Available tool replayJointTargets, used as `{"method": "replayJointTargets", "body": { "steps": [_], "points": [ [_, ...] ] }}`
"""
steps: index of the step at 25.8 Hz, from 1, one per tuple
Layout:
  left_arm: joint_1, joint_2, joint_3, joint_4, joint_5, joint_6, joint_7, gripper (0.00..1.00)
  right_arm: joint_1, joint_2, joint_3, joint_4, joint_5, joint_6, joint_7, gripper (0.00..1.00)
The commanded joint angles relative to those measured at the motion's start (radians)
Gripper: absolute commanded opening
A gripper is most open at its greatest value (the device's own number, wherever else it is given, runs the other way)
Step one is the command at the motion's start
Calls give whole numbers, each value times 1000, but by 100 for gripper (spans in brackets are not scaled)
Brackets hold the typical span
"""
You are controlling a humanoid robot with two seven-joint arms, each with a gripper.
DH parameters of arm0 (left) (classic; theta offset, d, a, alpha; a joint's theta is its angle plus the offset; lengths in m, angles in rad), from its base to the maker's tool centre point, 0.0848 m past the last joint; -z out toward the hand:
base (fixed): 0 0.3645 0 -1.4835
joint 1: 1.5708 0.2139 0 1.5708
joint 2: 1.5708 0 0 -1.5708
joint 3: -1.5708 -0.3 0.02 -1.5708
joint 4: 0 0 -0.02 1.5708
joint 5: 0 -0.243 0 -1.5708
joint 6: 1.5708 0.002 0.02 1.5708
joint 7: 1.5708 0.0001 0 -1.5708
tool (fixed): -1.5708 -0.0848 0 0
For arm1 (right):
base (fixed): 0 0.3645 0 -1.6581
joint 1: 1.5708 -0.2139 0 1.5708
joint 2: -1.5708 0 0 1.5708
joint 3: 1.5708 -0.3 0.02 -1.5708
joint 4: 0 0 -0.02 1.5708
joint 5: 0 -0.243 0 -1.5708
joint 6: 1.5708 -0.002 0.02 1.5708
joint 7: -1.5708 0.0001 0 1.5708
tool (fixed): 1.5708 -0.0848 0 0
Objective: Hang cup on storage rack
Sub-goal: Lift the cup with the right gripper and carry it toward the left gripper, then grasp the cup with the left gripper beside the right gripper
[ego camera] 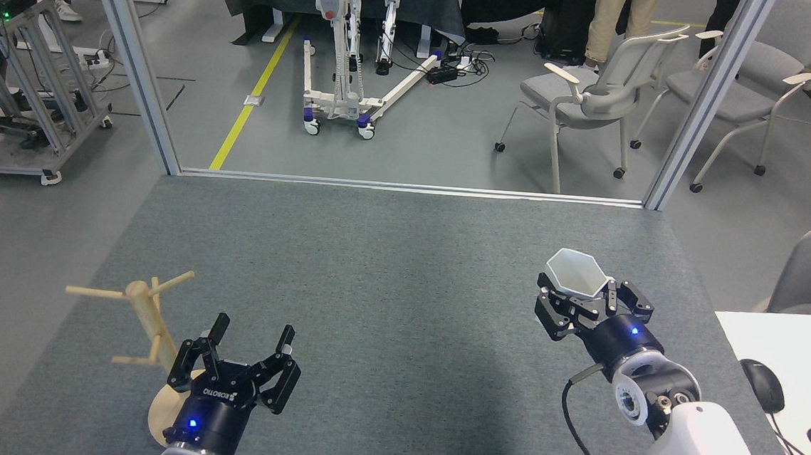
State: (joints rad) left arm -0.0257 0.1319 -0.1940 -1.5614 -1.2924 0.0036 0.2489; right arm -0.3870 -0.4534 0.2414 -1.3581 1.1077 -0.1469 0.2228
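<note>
The white faceted cup (574, 271) with its hexagonal rim facing up sits between the fingers of my right gripper (582, 297), which is shut on it and holds it above the grey table at the right. The wooden storage rack (149, 324) stands at the near left, its round base partly hidden behind my left arm. Its thin pegs point outward and carry nothing. My left gripper (251, 338) is open just right of the rack's post, with nothing between its fingers.
The grey felt table (388, 269) spreads between the two arms. A white desk (790, 347) with a mouse (762, 384) and keyboard corner lies at the right edge. Chairs, a wheeled frame and people's legs stand beyond the table's far edge.
</note>
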Motion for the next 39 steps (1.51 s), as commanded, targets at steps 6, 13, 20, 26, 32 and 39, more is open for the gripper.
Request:
{"method": "replayJointTargets", "body": {
  "steps": [6,13,20,26,32,39],
  "points": [
    [12,-3,-50,-8,27,-16,-7,100,22,-64,239,-297,-51,293,113,0],
    [43,-12,-119,-14,25,-34,-10,100,-72,9,406,-331,-42,549,207,0],
    [43,-49,-203,-16,22,-48,-72,99,-133,191,555,-317,29,807,219,0],
    [-25,-190,-240,1,19,-34,-188,99,-147,256,645,-317,112,865,293,0],
    [-54,-176,-242,14,18,52,-189,99,-145,259,654,-312,129,871,296,0],
    [-106,-172,-240,69,18,75,-189,99,-141,260,656,-311,129,871,296,0]
  ]
}}
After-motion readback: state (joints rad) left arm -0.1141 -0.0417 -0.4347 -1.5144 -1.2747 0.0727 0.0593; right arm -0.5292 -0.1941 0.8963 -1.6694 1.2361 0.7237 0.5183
